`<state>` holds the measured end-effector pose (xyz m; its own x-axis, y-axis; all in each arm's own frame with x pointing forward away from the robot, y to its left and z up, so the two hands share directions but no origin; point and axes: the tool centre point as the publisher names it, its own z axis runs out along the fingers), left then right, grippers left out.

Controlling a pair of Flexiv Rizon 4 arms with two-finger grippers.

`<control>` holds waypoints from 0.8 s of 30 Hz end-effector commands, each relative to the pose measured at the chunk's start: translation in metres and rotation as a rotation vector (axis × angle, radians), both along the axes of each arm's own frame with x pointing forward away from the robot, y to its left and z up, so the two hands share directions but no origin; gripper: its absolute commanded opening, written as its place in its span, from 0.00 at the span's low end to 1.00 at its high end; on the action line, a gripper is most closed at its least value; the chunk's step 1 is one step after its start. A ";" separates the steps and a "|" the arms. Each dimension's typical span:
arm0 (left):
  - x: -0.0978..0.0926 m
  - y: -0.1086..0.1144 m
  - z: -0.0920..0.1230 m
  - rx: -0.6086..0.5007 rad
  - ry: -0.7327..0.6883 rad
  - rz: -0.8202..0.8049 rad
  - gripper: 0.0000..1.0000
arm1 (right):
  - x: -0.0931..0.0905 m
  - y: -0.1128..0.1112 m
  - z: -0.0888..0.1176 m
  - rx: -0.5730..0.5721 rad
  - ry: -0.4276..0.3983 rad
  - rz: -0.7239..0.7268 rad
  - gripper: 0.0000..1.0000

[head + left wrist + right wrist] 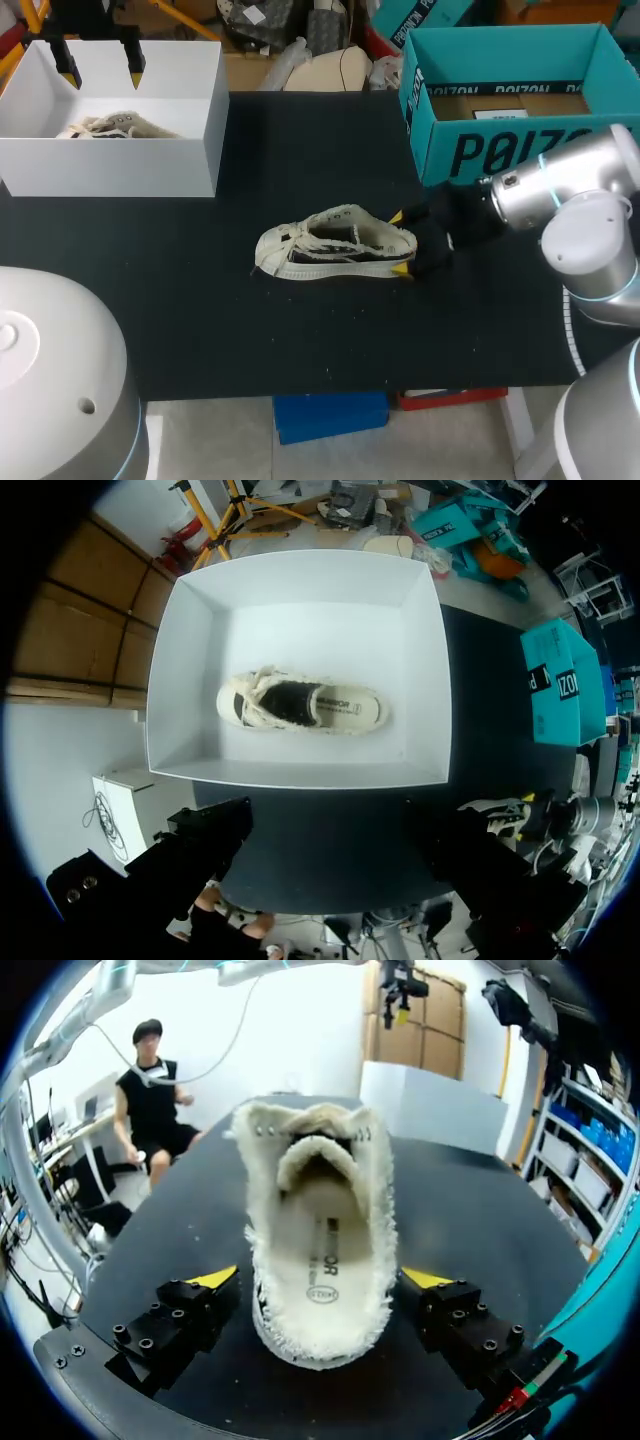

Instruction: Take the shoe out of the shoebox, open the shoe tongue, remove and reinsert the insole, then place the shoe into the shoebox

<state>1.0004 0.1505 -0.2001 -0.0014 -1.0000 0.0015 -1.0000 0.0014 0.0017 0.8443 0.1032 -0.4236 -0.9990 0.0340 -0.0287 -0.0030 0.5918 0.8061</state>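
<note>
A cream fleecy shoe stands on its sole at the middle of the black table, toe to the left. My right gripper is open at its heel, one yellow tip on each side. In the right wrist view the shoe sits between the fingers of the right gripper, its tongue raised and its insole showing. A second cream shoe lies in the white shoebox at the back left. My left gripper hangs open high over that box and its shoe.
An open teal cardboard box stands at the back right of the table, just behind my right arm. It also shows in the left wrist view as a teal box off to one side of the white shoebox.
</note>
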 end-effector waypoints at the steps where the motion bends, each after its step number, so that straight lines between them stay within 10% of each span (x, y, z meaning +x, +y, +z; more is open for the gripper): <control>1: 0.000 0.000 0.000 0.000 0.000 0.000 1.00 | 0.005 0.004 -0.004 0.003 0.004 0.004 1.00; 15: 0.000 0.000 0.000 0.000 0.000 0.000 1.00 | 0.005 0.010 -0.012 0.024 0.029 0.021 1.00; 16: 0.000 0.000 0.000 0.000 0.000 0.000 1.00 | 0.004 0.010 -0.013 0.021 0.038 0.021 0.94; 17: 0.000 0.000 0.000 0.000 0.000 0.000 1.00 | 0.004 0.010 -0.014 0.014 0.049 0.014 0.24; 18: 0.000 0.000 0.000 0.000 0.000 0.000 1.00 | 0.004 0.010 -0.014 0.014 0.049 0.014 0.00; 24: 0.000 0.000 0.000 0.000 0.000 0.000 1.00 | 0.004 0.010 -0.014 0.014 0.049 0.014 0.00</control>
<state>1.0004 0.1505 -0.2001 -0.0014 -1.0000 0.0015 -1.0000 0.0014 0.0017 0.8468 0.1118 -0.4356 -0.9996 0.0192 0.0199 0.0273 0.5792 0.8147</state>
